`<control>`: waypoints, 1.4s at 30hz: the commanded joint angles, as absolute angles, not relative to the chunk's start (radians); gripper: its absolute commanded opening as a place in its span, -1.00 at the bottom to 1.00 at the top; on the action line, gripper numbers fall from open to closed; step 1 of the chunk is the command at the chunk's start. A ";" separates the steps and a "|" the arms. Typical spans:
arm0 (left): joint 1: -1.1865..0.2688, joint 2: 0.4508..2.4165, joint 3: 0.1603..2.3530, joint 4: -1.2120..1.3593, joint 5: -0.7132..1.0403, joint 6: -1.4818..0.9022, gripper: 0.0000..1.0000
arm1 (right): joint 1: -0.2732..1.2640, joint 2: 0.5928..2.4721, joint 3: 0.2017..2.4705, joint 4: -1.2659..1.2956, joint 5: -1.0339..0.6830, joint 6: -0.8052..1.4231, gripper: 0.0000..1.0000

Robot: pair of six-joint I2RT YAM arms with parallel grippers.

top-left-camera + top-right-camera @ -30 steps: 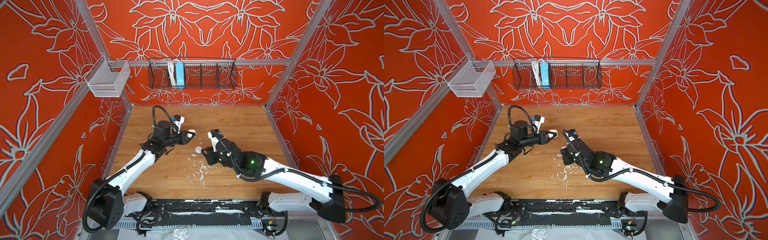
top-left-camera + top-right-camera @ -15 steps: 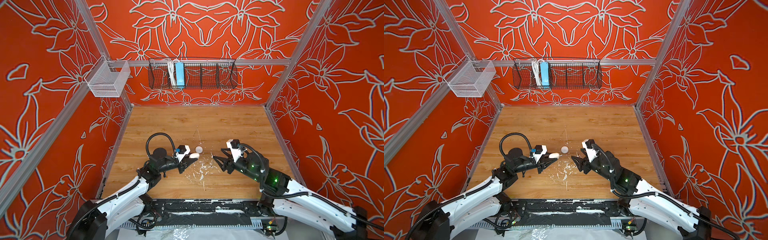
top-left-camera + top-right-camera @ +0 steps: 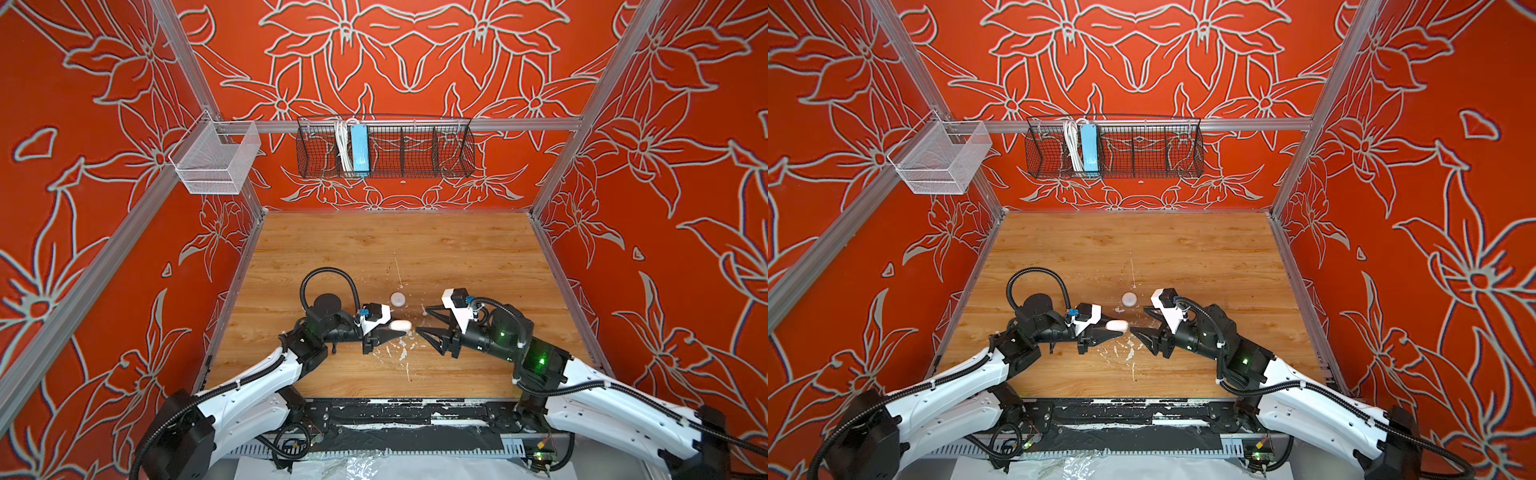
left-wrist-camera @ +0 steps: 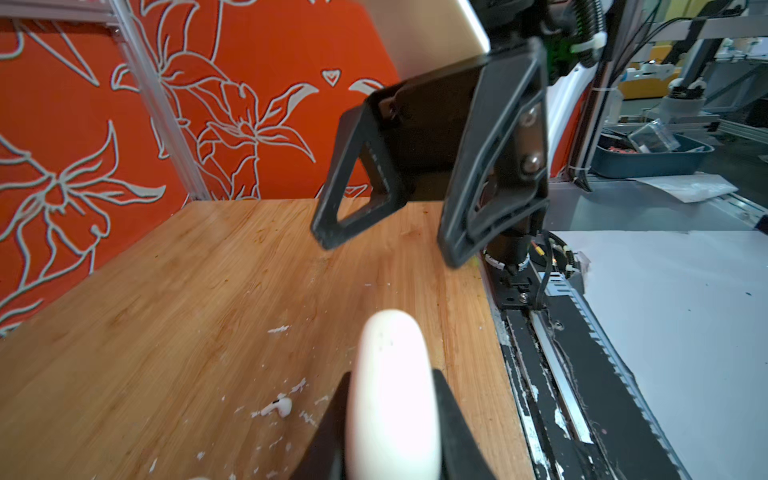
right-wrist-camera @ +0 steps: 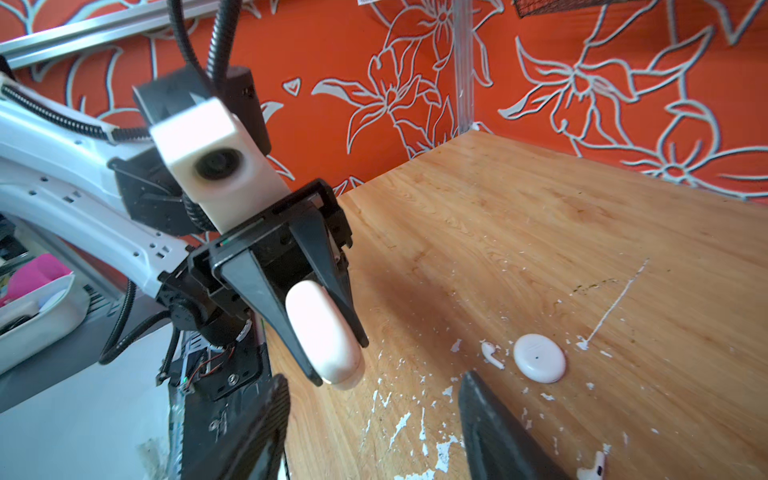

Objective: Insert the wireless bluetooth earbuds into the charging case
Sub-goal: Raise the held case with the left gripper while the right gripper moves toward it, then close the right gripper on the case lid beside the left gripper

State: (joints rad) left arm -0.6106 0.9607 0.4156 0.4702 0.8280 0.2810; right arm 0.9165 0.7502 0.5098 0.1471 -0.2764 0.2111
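A white oval charging case point(image 3: 401, 324) point(image 3: 1116, 325) point(image 4: 392, 395) point(image 5: 322, 332) sits closed and clamped in my left gripper point(image 3: 401, 330) point(image 5: 340, 361), just above the wooden table point(image 3: 457, 257). My right gripper point(image 3: 423, 319) point(image 3: 1138, 318) point(image 5: 374, 376) point(image 4: 390, 253) faces it a short gap away, open, with nothing between its jaws. One earbud point(image 5: 492, 355) point(image 3: 1119, 309) lies on the table beside a round white disc point(image 5: 539, 357) point(image 3: 397, 298) point(image 3: 1129, 299). A second earbud point(image 5: 592, 469) lies close by the right gripper's far finger. The left wrist view shows one earbud point(image 4: 278, 406) on the wood beside the case.
White paint flecks and scratches point(image 3: 401, 353) mark the wood under both grippers. A black rail point(image 3: 395, 411) runs along the table's front edge. Orange walls close in three sides. A black wire basket point(image 3: 384, 145) and a white mesh basket point(image 3: 216, 162) hang high on the walls.
Both arms have drawn back toward the table's front edge. The right gripper has opened wide. The left gripper kept the case; the disc stayed where it was.
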 commanded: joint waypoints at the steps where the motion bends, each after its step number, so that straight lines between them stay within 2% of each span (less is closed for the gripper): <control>1: -0.624 0.953 0.446 0.443 0.859 0.314 -1.00 | 0.922 0.779 0.556 0.168 -0.347 0.189 0.30; 13: -0.642 0.956 0.465 0.419 0.888 0.321 -1.00 | 0.922 0.836 0.581 0.146 -0.304 0.202 0.22; 26: -0.653 0.979 0.499 0.378 0.903 0.324 -1.00 | 0.931 0.881 0.607 0.133 -0.340 0.197 0.20; 39: -0.662 0.979 0.508 0.360 0.945 0.345 -1.00 | 0.931 0.891 0.631 0.055 -0.111 0.230 0.11; 42: -0.664 0.979 0.507 0.358 0.945 0.351 -1.00 | 0.931 0.893 0.635 0.049 -0.105 0.235 0.11</control>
